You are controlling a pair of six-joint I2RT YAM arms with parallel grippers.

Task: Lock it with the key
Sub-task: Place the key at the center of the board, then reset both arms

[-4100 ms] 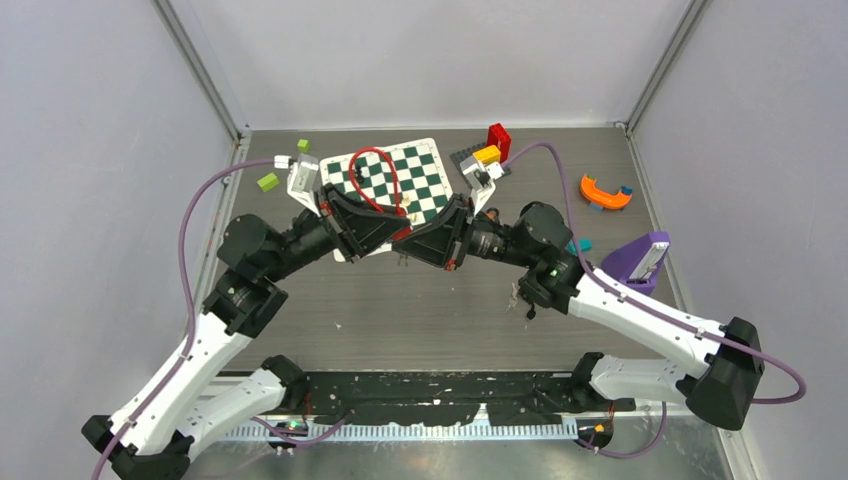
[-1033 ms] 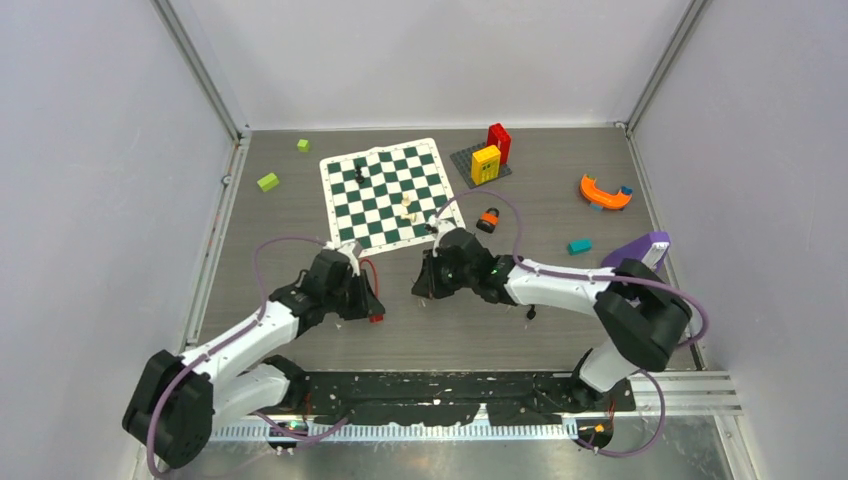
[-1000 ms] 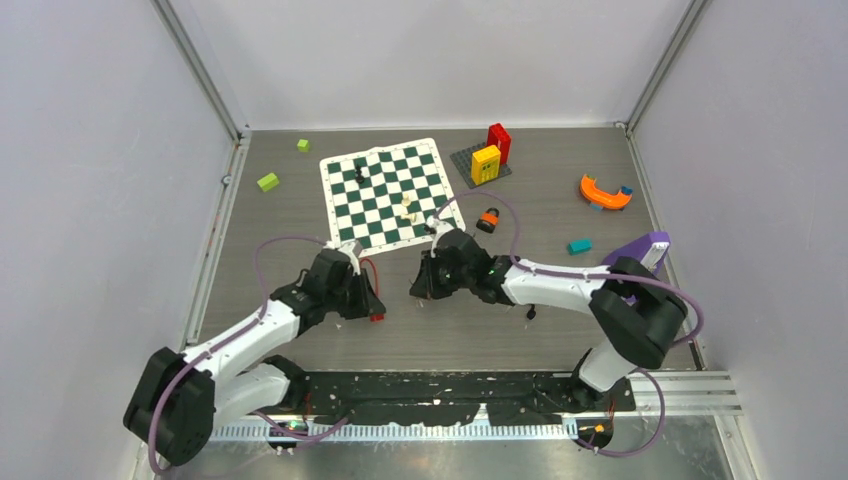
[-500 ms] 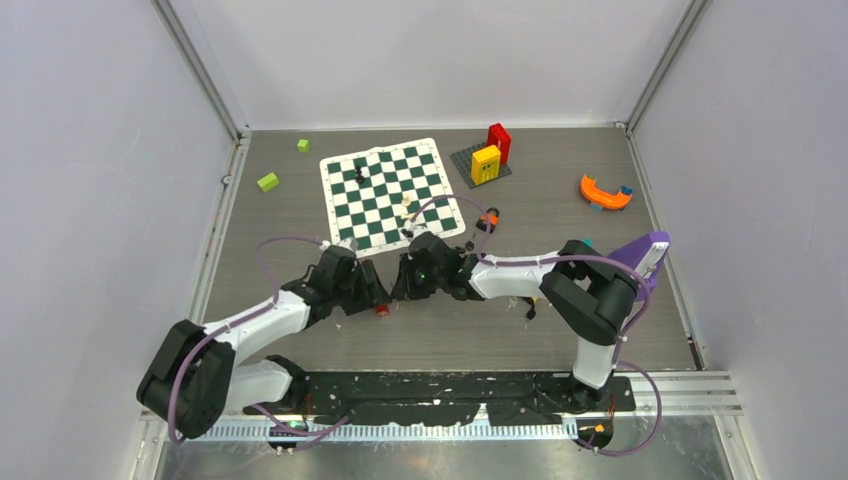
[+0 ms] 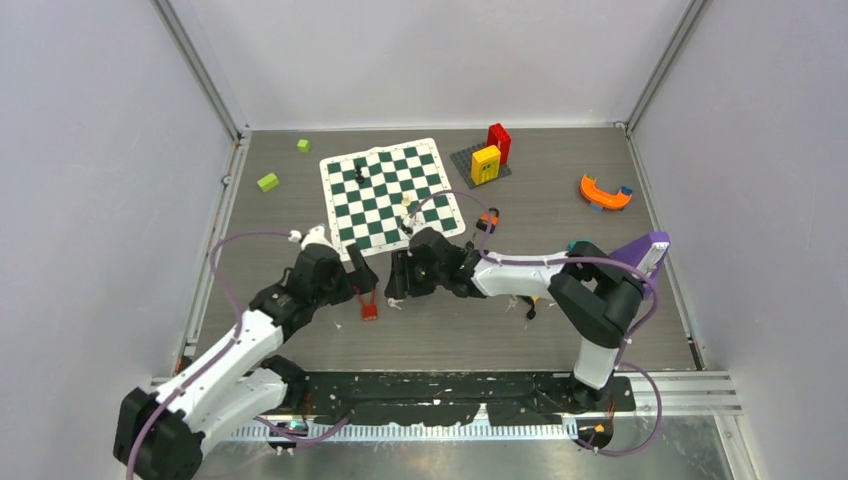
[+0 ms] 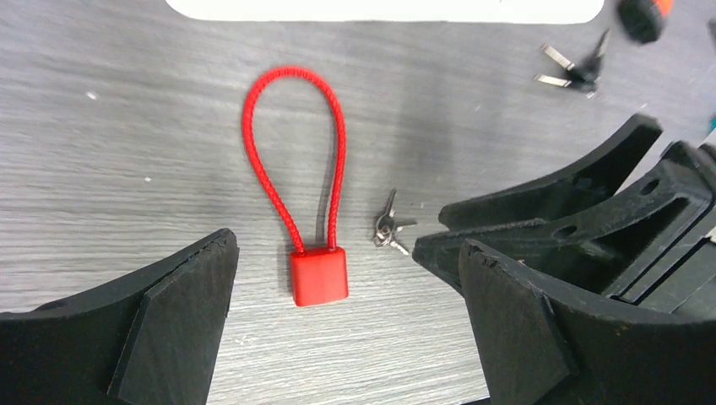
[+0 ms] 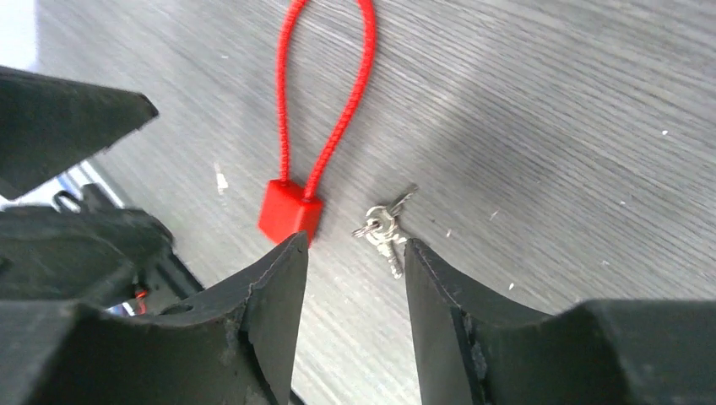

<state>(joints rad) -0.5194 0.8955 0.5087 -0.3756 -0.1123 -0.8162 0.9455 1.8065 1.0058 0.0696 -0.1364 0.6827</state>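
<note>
The red padlock (image 6: 319, 276) lies flat on the table, its red cable loop (image 6: 293, 143) closed into the body and stretched away from me. A small bunch of silver keys (image 6: 390, 229) rests just right of the lock body, apart from it. My left gripper (image 6: 348, 253) hangs open above the lock, holding nothing. In the right wrist view the lock (image 7: 290, 211) and the keys (image 7: 386, 229) lie just beyond my right gripper (image 7: 356, 246), which is open and empty. From above, the lock (image 5: 369, 310) lies between the left gripper (image 5: 360, 272) and the right gripper (image 5: 398, 277).
A chessboard (image 5: 390, 195) with a few pieces lies behind the grippers. Yellow and red blocks (image 5: 487, 160) stand on a grey plate. An orange curved piece (image 5: 604, 192), a purple holder (image 5: 640, 255) and green blocks (image 5: 267, 181) are scattered around. Black-headed keys (image 6: 574, 72) lie at right.
Both grippers have opened. The lock and the keys now lie loose on the table, and the left gripper has drawn back and up from the lock.
</note>
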